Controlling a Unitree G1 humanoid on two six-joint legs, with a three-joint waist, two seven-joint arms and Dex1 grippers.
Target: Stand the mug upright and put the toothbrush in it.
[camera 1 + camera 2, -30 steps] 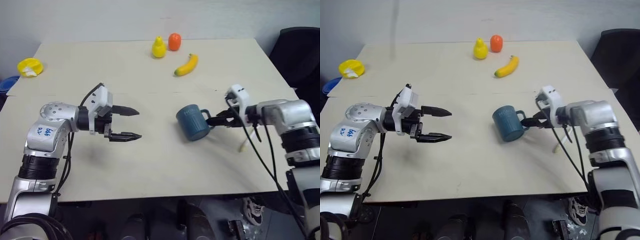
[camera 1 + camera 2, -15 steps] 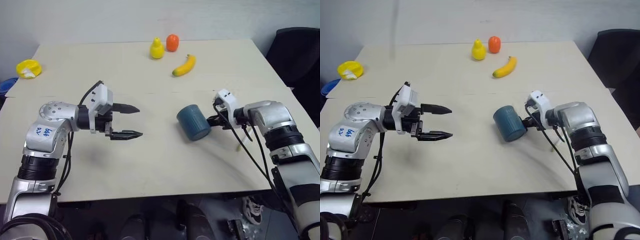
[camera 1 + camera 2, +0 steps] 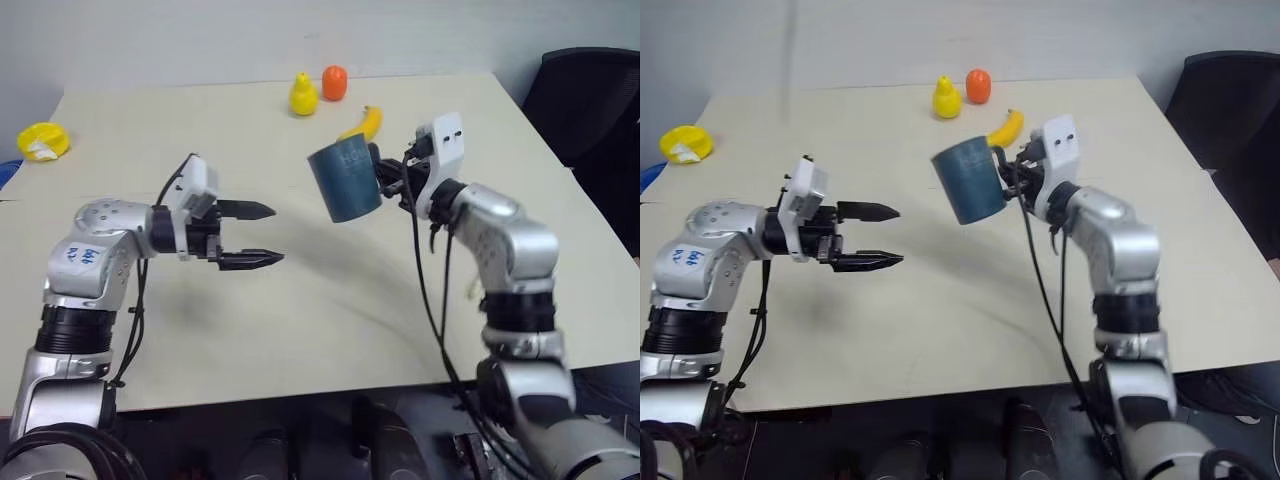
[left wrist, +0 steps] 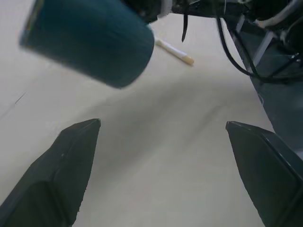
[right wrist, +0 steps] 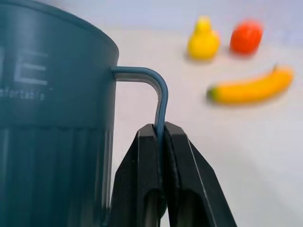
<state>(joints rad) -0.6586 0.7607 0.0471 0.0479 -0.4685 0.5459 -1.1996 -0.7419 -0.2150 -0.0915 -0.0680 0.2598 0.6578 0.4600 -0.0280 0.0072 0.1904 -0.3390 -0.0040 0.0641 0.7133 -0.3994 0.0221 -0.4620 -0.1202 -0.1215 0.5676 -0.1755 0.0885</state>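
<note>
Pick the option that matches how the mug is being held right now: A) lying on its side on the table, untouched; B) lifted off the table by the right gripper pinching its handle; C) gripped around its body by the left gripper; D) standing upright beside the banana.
B: the right gripper is shut on the thin handle of the mug, which hangs in the air above the table.

The right gripper (image 3: 1008, 178) holds the mug (image 3: 966, 180) by its handle, clear above the counter (image 3: 940, 330), mouth up and slightly tilted. Beyond the mug lie a banana (image 3: 1006, 127), a yellow pear-shaped fruit (image 3: 946, 99) and an orange fruit (image 3: 978, 86). To the mug's left the left gripper (image 3: 880, 236) hovers with fingers parted, and a yellow object (image 3: 685, 144) sits near the counter's far left edge.
</note>
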